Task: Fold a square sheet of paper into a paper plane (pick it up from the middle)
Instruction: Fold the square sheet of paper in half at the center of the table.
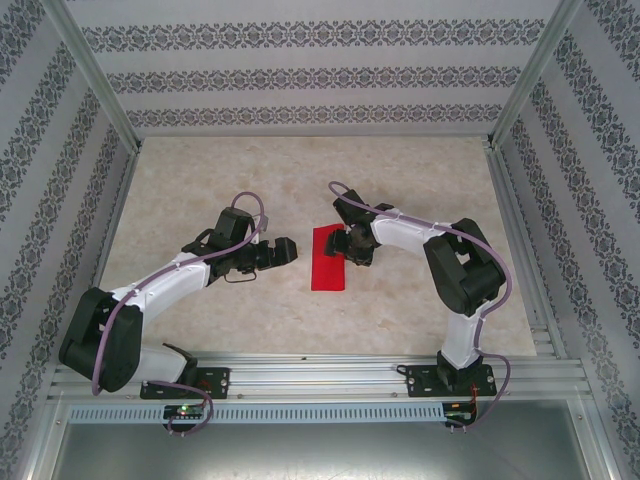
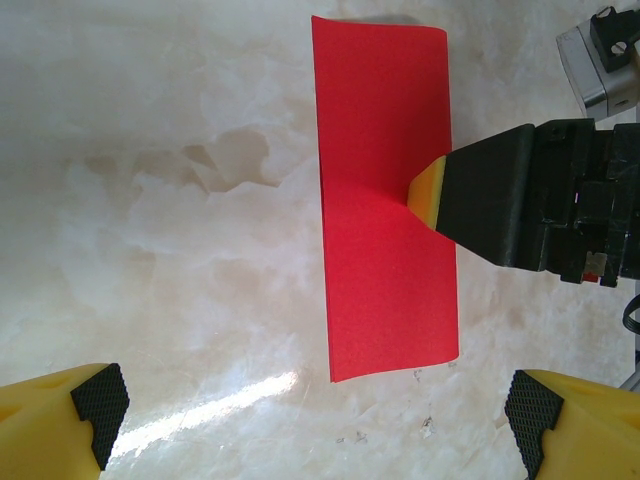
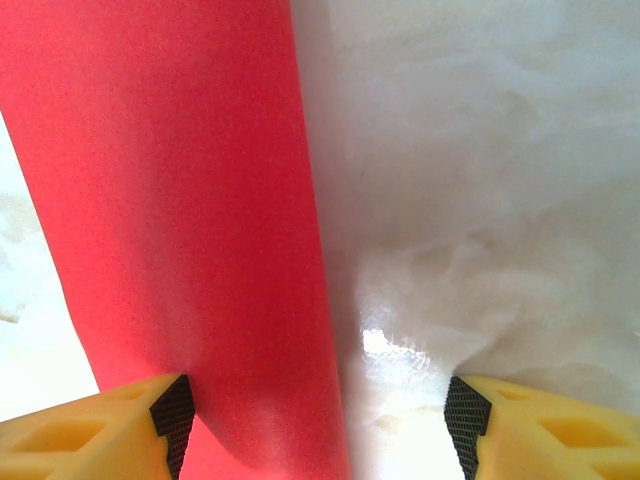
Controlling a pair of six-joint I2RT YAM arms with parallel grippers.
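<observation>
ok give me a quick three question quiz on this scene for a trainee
1. True or false: the left gripper touches the paper.
2. Whose finger touches the paper's edge? A left gripper, B right gripper, C both.
3. Fill in: both grippers' jaws stand ____.
Key: 1 false; 2 B; 3 open.
</observation>
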